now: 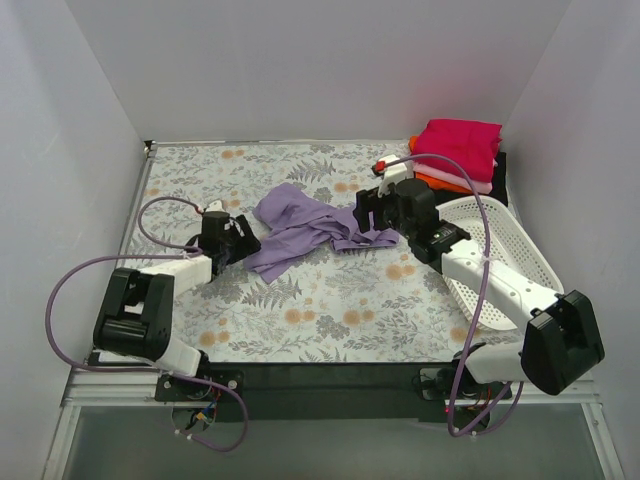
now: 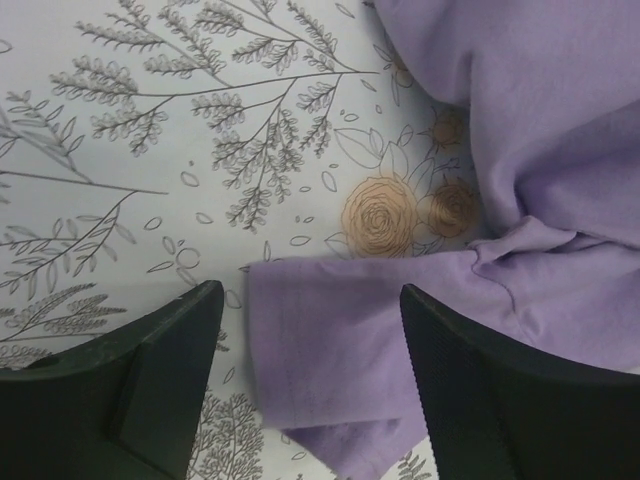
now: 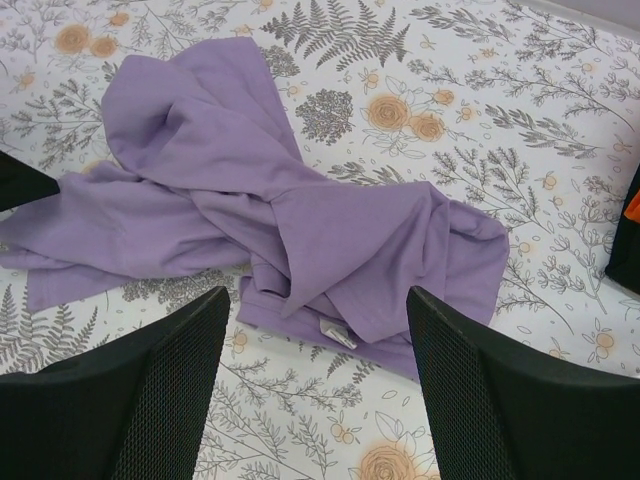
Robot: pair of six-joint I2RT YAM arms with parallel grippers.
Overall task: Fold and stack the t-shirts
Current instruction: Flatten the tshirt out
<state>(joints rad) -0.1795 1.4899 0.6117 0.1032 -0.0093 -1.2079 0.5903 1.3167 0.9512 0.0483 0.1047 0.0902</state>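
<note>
The crumpled lavender-purple cloth t-shirt (image 1: 305, 228) lies on the floral table (image 1: 300, 310) between the arms, well apart from the folded magenta-topped shirt stack (image 1: 458, 150) at the far right. Flattening seems in hand. The left gripper (image 2: 310, 300) gapes astride a hem edge and the right gripper (image 3: 318, 300) gapes above the bunched body (neither pinches cloth). Next, each must close on an edge. Sleeves and collar are lost in folds.

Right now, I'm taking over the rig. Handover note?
Left tool: open, fingers straddling an edge of the purple shirt, not gripping.
Right tool: open above the shirt's other end, holding nothing.
The purple shirt lies crumpled on the table; the folded stack sits in the far right corner, behind the basket.
Done: the stacked shirts. Left: fold the purple one, add it to the stack.
</note>
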